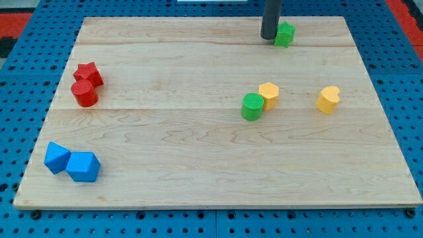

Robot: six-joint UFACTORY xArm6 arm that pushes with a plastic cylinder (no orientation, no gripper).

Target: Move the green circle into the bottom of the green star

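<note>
Tip (269,37): lower end of the dark rod, down on the bench near the view's top edge, right of centre; just beside the green star, on its left, touching or nearly so.
Pincer: none on this arm, only the straight rod, so nothing to open or close.
Green star (285,34): at the view's top, right of centre, partly hidden on its left by the rod.
Green circle (252,106): mid-bench, right of centre, well below the green star and a little to its left; touching the yellow block on its upper right.
Yellow block (269,94): roughly hexagonal, pressed against the green circle.
Yellow heart (328,99): alone, further to the view's right, apart from the pair.
Red star (88,73): at the view's left, touching the red circle (84,93) just below it.
Blue cube (57,157): bottom left, touching a blue block (83,166) on its left, shape unclear.
Bench (198,152): pale wooden board on a blue perforated surface.
</note>
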